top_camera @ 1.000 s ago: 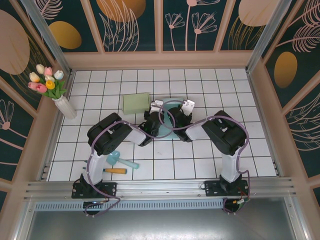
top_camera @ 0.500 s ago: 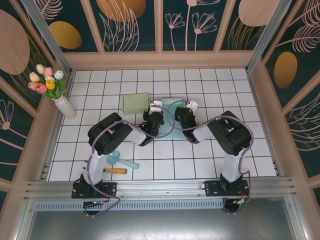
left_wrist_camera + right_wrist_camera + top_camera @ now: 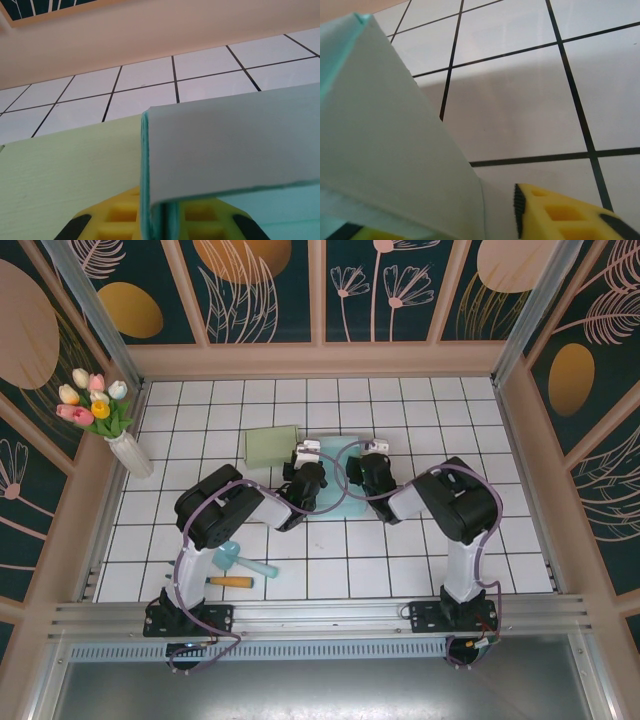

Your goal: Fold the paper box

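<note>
The teal paper box (image 3: pixel 338 503) lies half-folded at the table's middle, between the two wrists. My left gripper (image 3: pixel 308 462) is shut on an upright wall of the box; the left wrist view has that thin teal edge (image 3: pixel 146 165) pinched between the yellow fingers of the left gripper (image 3: pixel 157 217), with a grey-backed flap (image 3: pixel 235 150) bent over to the right. My right gripper (image 3: pixel 372 462) is at the box's right side and stands open. A pale panel of the box (image 3: pixel 385 145) lies between its fingers, apart from the right fingertip (image 3: pixel 555 215).
A pale green box (image 3: pixel 272 445) sits just left of the paper box. A vase of tulips (image 3: pixel 128 450) stands at the far left. A teal scoop (image 3: pixel 238 560) and an orange-handled tool (image 3: pixel 232 582) lie near the left arm's base. Wooden walls ring the tiled table (image 3: pixel 450 410).
My right gripper has opened from a nearly shut state and its wrist has shifted slightly left against the box. The left gripper has kept its hold and place.
</note>
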`<state>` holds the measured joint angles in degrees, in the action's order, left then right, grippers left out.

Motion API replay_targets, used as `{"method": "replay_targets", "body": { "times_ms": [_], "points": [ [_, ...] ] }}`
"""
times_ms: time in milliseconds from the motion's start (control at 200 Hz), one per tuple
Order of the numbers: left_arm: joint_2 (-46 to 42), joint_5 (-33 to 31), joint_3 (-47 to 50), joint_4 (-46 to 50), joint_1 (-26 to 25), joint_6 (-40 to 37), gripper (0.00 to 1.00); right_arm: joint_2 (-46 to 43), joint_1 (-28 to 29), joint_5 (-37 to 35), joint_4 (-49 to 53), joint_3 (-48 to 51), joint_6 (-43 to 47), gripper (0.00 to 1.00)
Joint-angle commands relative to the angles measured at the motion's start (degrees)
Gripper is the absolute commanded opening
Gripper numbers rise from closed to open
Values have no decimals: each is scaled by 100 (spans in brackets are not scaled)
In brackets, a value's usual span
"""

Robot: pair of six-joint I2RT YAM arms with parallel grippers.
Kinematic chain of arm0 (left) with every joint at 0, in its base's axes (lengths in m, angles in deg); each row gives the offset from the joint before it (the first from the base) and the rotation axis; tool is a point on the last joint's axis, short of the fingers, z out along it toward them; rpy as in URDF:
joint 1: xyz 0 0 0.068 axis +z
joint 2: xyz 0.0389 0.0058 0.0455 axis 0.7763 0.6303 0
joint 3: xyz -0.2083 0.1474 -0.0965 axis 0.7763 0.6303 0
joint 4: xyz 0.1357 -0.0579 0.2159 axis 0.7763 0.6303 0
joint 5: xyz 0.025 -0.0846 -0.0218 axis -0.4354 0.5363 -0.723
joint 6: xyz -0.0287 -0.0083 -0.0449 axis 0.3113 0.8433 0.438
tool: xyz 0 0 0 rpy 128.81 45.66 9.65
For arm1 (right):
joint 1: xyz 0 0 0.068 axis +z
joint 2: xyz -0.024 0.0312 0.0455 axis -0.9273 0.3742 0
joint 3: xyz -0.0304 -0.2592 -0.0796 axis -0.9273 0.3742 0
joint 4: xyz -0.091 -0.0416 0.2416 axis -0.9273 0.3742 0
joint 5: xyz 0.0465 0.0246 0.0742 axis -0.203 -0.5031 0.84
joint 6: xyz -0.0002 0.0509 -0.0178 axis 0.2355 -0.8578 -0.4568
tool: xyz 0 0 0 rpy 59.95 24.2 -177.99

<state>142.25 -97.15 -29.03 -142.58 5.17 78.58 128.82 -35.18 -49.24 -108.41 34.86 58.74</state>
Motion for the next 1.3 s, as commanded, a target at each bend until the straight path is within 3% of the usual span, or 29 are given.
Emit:
{"method": "replay_targets", "body": {
  "times_ms": [0,95,270,400,515,601,681,806,1056,1296],
  "points": [
    [203,-302,116,525,62,-185,12,221,-111,-889,373,-242,-252,28],
    [220,-381,75,580,59,-147,12,221,-111,-1625,781,-310,-672,11],
    [258,-457,12,635,60,-132,12,177,-24,-2407,1351,-378,-1038,7],
    [272,-461,-3,647,65,-141,12,35,-28,-1808,740,-100,-768,13],
    [276,-461,-33,685,63,-147,12,-178,-22,-768,213,166,-435,29],
    [285,-466,-49,711,62,-150,12,-404,-6,-354,-69,441,-353,41],
    [292,-470,-57,724,62,-141,12,-692,3,-73,-163,690,-291,46],
    [302,-465,-97,772,64,-151,12,-1307,82,69,-83,1099,-220,48],
    [331,-421,-190,917,60,-203,11,-3160,149,-335,788,1901,-401,50],
    [381,-285,-398,1149,58,-404,11,-4154,165,-376,1010,2131,-196,50]
  ]
}}
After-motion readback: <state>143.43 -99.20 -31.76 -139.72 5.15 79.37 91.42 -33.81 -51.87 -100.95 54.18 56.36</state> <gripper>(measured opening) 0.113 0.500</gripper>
